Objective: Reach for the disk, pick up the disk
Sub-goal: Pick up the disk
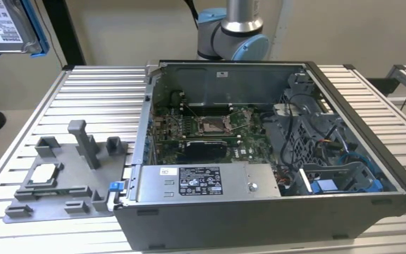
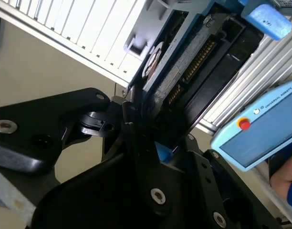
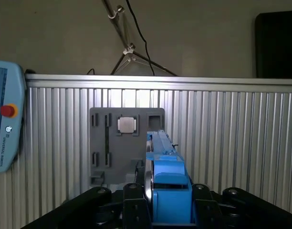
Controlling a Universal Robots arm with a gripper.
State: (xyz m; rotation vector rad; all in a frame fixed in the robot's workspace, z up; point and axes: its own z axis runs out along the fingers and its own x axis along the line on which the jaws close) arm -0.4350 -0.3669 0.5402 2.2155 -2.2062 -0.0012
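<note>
Disk: silver drive with a white label and blue side rails (image 1: pixel 6 26), held in the air clear of the desk, high over the desk's end on the exterior view's left. Both wrist views show it edge-on.

End effector: black fingers (image 3: pixel 166 202) closed on the disk from 2 opposite sides, clamping 1 end of it. The rest of the disk projects free beyond the fingertips.

Desk: ribbed metal surface (image 1: pixel 97 95) carrying all the other items.

Computer case: open-topped tower (image 1: pixel 259 217) lying on its side, filling the desk's middle and reaching toward the exterior view's right. Its motherboard is exposed.

Grey stand: flat plastic plate with upright posts (image 1: pixel 62 185), near the desk's front corner on the exterior view's left, just beside the case.

Chip: small white-faced square (image 1: pixel 44 172) seated in the stand.

Arm: grey and blue joint (image 1: pixel 231 32) rising behind the desk's far edge.

Control panel: light blue handheld unit with 1 red button (image 3: pixel 5 124), with a hand (image 2: pixel 284 183) just beside it in the second wrist view.
</note>
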